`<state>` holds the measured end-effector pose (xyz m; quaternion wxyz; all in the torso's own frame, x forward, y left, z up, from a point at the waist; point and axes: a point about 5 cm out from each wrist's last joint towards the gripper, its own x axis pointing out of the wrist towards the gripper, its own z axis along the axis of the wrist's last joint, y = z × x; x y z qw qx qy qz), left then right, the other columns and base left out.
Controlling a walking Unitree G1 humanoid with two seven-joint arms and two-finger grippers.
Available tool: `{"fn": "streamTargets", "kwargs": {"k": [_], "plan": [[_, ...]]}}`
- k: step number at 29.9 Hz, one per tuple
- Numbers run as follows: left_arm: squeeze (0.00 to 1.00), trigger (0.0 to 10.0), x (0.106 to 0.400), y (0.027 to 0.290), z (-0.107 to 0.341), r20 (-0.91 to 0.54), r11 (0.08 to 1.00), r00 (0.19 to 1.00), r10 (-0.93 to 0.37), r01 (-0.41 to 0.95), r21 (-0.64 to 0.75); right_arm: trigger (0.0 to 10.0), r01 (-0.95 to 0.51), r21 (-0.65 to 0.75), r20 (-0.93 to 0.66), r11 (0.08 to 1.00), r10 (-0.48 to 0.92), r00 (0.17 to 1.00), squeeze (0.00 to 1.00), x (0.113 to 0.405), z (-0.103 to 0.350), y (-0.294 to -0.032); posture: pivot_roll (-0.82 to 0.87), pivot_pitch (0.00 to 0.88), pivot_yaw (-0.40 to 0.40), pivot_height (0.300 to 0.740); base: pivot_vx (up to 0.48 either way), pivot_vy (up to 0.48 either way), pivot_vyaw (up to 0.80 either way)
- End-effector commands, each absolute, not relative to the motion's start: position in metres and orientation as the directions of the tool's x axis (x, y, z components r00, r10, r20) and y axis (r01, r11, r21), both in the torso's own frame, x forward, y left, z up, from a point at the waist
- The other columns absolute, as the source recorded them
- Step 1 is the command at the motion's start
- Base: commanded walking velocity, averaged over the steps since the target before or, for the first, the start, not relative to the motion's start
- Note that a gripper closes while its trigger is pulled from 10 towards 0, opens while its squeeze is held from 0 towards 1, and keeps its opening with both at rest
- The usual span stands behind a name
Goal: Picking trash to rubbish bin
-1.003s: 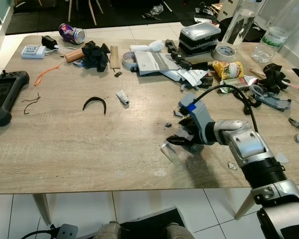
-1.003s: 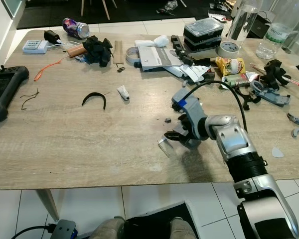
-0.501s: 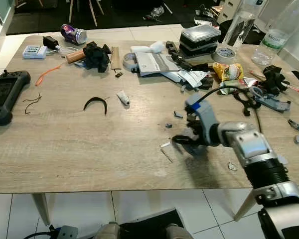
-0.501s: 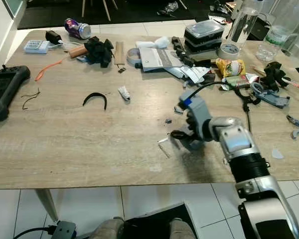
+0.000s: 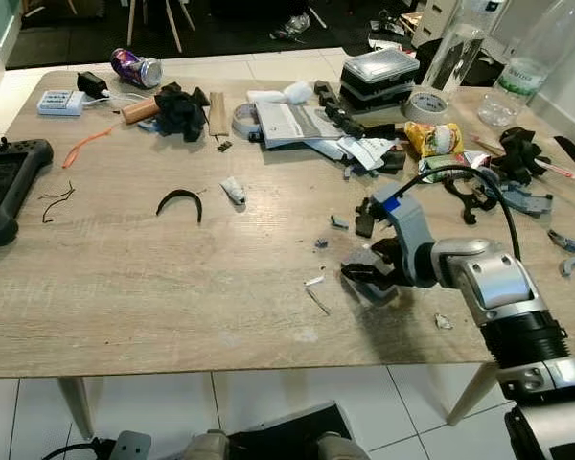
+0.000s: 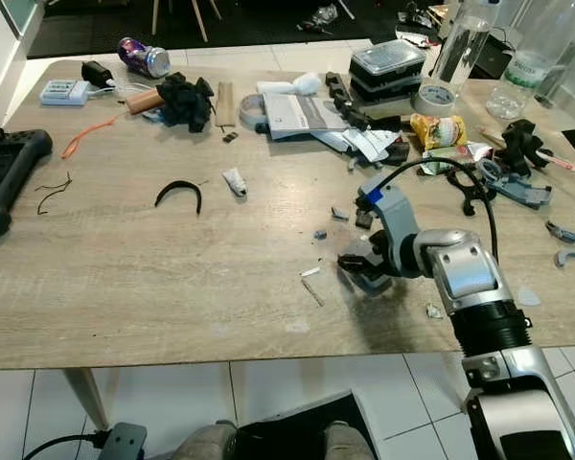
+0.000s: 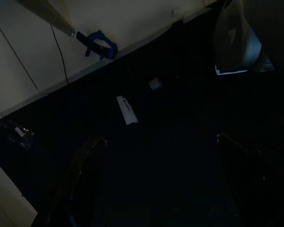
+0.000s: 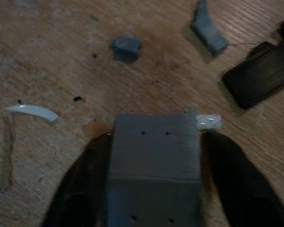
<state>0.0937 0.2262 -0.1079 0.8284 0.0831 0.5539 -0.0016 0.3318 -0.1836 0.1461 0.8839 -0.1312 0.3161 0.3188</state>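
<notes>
My right gripper (image 5: 364, 274) is low over the wooden table (image 5: 125, 287) near its front edge, shut on a flat grey piece (image 8: 154, 156) that fills the gap between its black fingers (image 8: 85, 179). Just to its left lie a white sliver (image 5: 313, 281) and a thin stick (image 5: 318, 301). Small grey bits (image 5: 320, 242) and a black block (image 5: 363, 218) sit just beyond it. Further off are a white tube (image 5: 232, 190), a black curved strip (image 5: 178, 199) and a crushed can (image 5: 139, 67). My left gripper (image 7: 163, 189) hangs idle and open in the dark over the floor.
The table's far right is cluttered with papers (image 5: 292, 120), a snack packet (image 5: 435, 137), a tape roll (image 5: 428, 103), plastic bottles (image 5: 455, 48) and black parts (image 5: 517, 153). A black controller (image 5: 5, 187) lies at the left edge. A clear scrap (image 5: 443, 321) lies by my right forearm.
My right gripper has drawn back to the right, away from the white sliver and stick, which stay on the table. The head camera has shifted slightly.
</notes>
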Motion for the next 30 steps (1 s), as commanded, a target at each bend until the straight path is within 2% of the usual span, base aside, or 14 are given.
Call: {"fn": "streamTargets", "kwargs": {"k": [1, 11, 13, 14, 15, 16, 17, 22, 23, 25, 28, 30], "plan": [[0.00, 10.0, 0.085, 0.225, -0.110, -0.930, 0.987, 0.357, 0.089, 0.093, 0.130, 0.0, -0.653, 0.007, -0.699, 0.757, 0.471, 0.538, 0.00, 0.323, 0.125, -0.181, 0.05, 0.094, -0.040, 0.740, 0.000, 0.000, 0.00], [0.00, 10.0, 0.086, 0.225, -0.110, -0.929, 0.988, 0.357, 0.092, 0.081, 0.129, 0.0, -0.642, 0.001, -0.693, 0.767, 0.463, 0.553, 0.00, 0.325, 0.121, -0.179, 0.06, 0.092, -0.040, 0.740, 0.000, 0.000, 0.00], [0.00, 10.0, 0.087, 0.225, -0.110, -0.930, 0.990, 0.357, 0.090, 0.066, 0.121, 0.0, -0.643, 0.042, -0.571, 0.764, 0.547, 0.612, 0.00, 0.335, 0.137, -0.168, 0.07, 0.085, -0.039, 0.740, 0.000, 0.000, 0.00], [0.00, 10.0, 0.087, 0.225, -0.110, -0.930, 0.990, 0.357, 0.090, 0.066, 0.121, 0.0, -0.643, 0.042, -0.571, 0.764, 0.547, 0.612, 0.00, 0.335, 0.137, -0.168, 0.07, 0.085, -0.039, 0.740, 0.000, 0.000, 0.00], [0.00, 10.0, 0.088, 0.224, -0.110, -0.930, 0.991, 0.355, 0.090, 0.060, 0.119, 2.4, -0.655, 0.069, -0.504, 0.753, 0.592, 0.628, 0.00, 0.338, 0.145, -0.163, 0.07, 0.081, -0.037, 0.740, 0.000, 0.000, 0.00], [0.00, 10.0, 0.088, 0.224, -0.110, -0.931, 0.991, 0.354, 0.091, 0.057, 0.119, 9.2, -0.676, 0.094, -0.429, 0.731, 0.642, 0.635, 0.00, 0.340, 0.154, -0.158, 0.07, 0.081, -0.037, 0.740, 0.000, 0.000, 0.00], [0.00, 10.0, 0.089, 0.225, -0.110, -0.931, 0.991, 0.353, 0.096, 0.054, 0.123, 10.0, -0.697, 0.154, -0.329, 0.700, 0.702, 0.632, 0.00, 0.340, 0.166, -0.151, 0.07, 0.076, -0.035, 0.740, 0.000, 0.000, 0.00], [0.00, 10.0, 0.091, 0.228, -0.109, -0.930, 0.990, 0.348, 0.122, 0.027, 0.140, 10.0, -0.783, 0.257, -0.035, 0.566, 0.815, 0.578, 0.00, 0.334, 0.198, -0.131, 0.08, 0.062, -0.029, 0.740, 0.000, 0.000, 0.00], [0.00, 10.0, 0.091, 0.228, -0.109, -0.930, 0.990, 0.348, 0.122, 0.027, 0.140, 10.0, -0.783, 0.257, -0.035, 0.566, 0.815, 0.578, 0.00, 0.334, 0.198, -0.131, 0.08, 0.062, -0.029, 0.740, 0.000, 0.000, 0.00], [0.00, 10.0, 0.092, 0.229, -0.109, -0.930, 0.988, 0.343, 0.131, 0.030, 0.150, 10.0, -0.822, 0.322, 0.126, 0.470, 0.839, 0.529, 0.00, 0.328, 0.211, -0.116, 0.08, 0.047, -0.020, 0.740, -0.293, 0.000, 0.00], [0.00, 10.0, 0.095, 0.231, -0.108, -0.930, 0.985, 0.340, 0.141, 0.047, 0.166, 10.0, -0.853, 0.361, 0.237, 0.378, 0.847, 0.476, 0.00, 0.321, 0.215, -0.099, 0.08, 0.038, -0.014, 0.740, -0.340, 0.000, 0.00], [0.00, 10.0, 0.095, 0.232, -0.108, -0.929, 0.984, 0.340, 0.143, 0.051, 0.170, 10.0, -0.858, 0.367, 0.255, 0.359, 0.849, 0.464, 0.00, 0.319, 0.214, -0.094, 0.08, 0.038, -0.014, 0.740, -0.368, 0.000, 0.00]]}}
